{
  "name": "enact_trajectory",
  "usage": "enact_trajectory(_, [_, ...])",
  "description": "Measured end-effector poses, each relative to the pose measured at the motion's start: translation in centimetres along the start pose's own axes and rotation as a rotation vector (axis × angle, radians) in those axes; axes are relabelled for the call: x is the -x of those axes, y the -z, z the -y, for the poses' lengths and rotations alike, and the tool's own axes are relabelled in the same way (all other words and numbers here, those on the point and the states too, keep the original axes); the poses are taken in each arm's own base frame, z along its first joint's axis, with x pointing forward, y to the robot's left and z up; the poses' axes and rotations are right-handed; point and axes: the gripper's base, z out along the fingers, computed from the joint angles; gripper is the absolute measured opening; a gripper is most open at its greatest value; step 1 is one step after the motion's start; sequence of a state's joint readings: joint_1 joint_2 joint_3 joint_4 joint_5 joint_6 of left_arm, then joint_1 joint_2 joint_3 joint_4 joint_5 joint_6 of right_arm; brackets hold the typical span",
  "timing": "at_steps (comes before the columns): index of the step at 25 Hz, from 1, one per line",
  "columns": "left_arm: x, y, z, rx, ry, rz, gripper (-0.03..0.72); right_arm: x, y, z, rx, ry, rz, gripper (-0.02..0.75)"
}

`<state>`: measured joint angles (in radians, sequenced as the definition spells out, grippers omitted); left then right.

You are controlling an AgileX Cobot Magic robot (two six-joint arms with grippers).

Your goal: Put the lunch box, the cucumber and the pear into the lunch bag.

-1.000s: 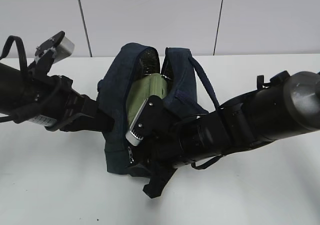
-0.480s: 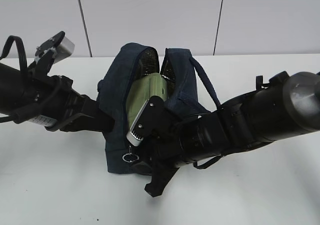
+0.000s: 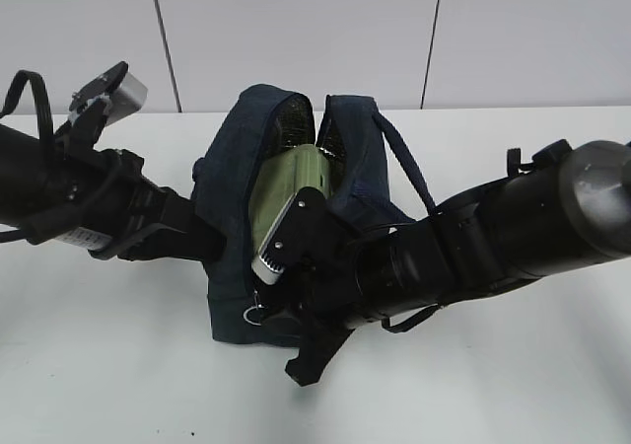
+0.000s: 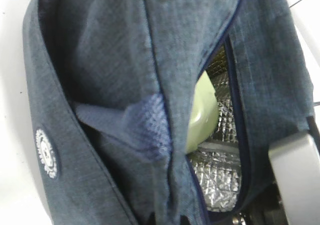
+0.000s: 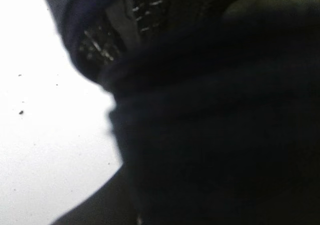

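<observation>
Exterior view: white table [image 3: 118, 365] carries the navy lunch bag [image 3: 232, 227], gaping at the top, with the sage lunch box [image 3: 286, 192] tilted inside against its silver lining. Left gripper is against the outside of the bag's left wall, clenched; what it grips I cannot tell. Right gripper, buried at the near end, state unclear.

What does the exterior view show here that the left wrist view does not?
Only the exterior view shows both black robot arms, the padded loop handle and the metal ring pull. Only the left wrist view shows the round white logo patch and the silver quilted lining up close. Both show the dark navy fabric lunch bag open, with the pale green lunch box inside.
</observation>
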<state>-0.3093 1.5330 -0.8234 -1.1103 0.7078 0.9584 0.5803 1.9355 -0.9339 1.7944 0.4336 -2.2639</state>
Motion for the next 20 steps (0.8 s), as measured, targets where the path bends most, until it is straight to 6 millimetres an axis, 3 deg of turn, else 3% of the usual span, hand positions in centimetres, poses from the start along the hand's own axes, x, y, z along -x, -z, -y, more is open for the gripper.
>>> enact_trajectory(4, [0.0,0.0,0.01,-0.001,0.0,0.0,-0.012,0.32,0.01,-0.38,0.042,-0.002,0.035,0.098])
enact_trajectory(11, [0.0,0.0,0.01,-0.001,0.0,0.0,-0.012,0.47,0.02,-0.58,0.064,-0.005,0.052,0.221])
enact_trajectory(16, [0.0,0.0,0.01,-0.001,0.0,0.0,-0.012,0.43,-0.02,-0.59,0.066,-0.005,0.052,0.228])
enact_trajectory(20, [0.0,0.0,0.01,-0.001,0.0,0.0,-0.012,0.38,-0.03,-0.53,0.059,-0.005,0.047,0.139])
